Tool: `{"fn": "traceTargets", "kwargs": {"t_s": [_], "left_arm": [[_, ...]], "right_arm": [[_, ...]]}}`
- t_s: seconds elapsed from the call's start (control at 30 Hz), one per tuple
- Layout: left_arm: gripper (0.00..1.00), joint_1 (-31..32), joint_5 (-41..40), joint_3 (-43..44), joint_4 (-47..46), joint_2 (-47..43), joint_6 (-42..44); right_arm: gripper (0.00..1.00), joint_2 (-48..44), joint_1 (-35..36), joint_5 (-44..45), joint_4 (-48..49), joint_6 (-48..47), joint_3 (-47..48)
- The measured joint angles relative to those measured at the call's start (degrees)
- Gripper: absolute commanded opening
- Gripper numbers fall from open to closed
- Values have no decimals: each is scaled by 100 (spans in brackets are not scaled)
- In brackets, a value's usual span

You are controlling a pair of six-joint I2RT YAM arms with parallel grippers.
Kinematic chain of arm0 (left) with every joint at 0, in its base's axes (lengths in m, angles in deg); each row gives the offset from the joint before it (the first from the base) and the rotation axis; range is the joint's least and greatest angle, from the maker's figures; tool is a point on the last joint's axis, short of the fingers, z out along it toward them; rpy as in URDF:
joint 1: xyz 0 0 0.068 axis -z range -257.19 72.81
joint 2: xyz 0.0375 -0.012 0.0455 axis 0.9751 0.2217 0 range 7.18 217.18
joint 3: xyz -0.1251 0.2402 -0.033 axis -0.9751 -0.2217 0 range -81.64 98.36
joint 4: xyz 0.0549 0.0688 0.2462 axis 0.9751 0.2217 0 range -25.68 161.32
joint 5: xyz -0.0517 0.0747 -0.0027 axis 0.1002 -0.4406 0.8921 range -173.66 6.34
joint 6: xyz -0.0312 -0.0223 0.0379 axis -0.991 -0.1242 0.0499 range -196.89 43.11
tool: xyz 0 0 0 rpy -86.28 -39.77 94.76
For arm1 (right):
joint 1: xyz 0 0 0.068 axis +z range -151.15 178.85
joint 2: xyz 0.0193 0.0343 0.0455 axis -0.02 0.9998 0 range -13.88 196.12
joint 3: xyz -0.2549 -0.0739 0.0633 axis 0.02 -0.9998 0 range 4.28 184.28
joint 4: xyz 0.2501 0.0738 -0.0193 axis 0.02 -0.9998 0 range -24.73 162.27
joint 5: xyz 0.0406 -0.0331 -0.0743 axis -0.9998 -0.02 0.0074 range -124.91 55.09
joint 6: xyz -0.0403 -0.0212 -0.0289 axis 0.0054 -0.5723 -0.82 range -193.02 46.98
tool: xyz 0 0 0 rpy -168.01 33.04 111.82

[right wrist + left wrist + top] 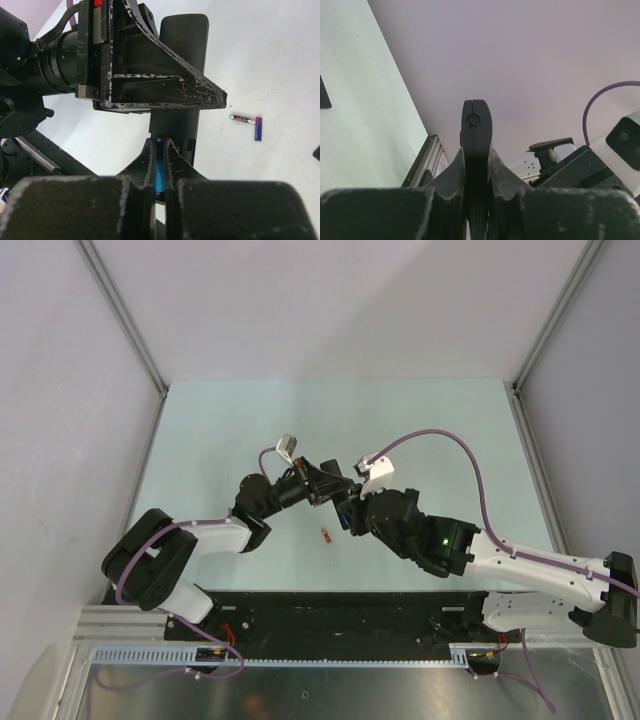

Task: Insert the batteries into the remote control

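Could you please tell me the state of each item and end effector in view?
Left end effector: shut on the remote control.
Right end effector: shut on the held blue battery.
Red-orange battery: lying loose on the table.
Loose blue battery: lying on the table beside it.

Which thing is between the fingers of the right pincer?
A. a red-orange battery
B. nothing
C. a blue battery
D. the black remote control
C: the right wrist view shows the right pincer shut on a blue battery; the left pincer holds the remote control.
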Motion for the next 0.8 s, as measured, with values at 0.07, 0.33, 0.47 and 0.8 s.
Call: {"fn": "traceTargets", "kwargs": {"t_s": [0.07, 0.33, 0.47, 0.8], "left_arm": [[0, 0, -2, 0, 0, 0, 0], [0, -2, -4, 0, 4, 0, 9], [0, -2, -22, 0, 9, 0, 22], [0, 0, -306, -94, 66, -199, 149]], "right_arm": [[0, 0, 0, 0, -4, 22, 0], [0, 0, 2, 9, -63, 181, 0], [0, 0, 2, 33, -96, 354, 0], [0, 4, 0, 125, -114, 756, 0]]}}
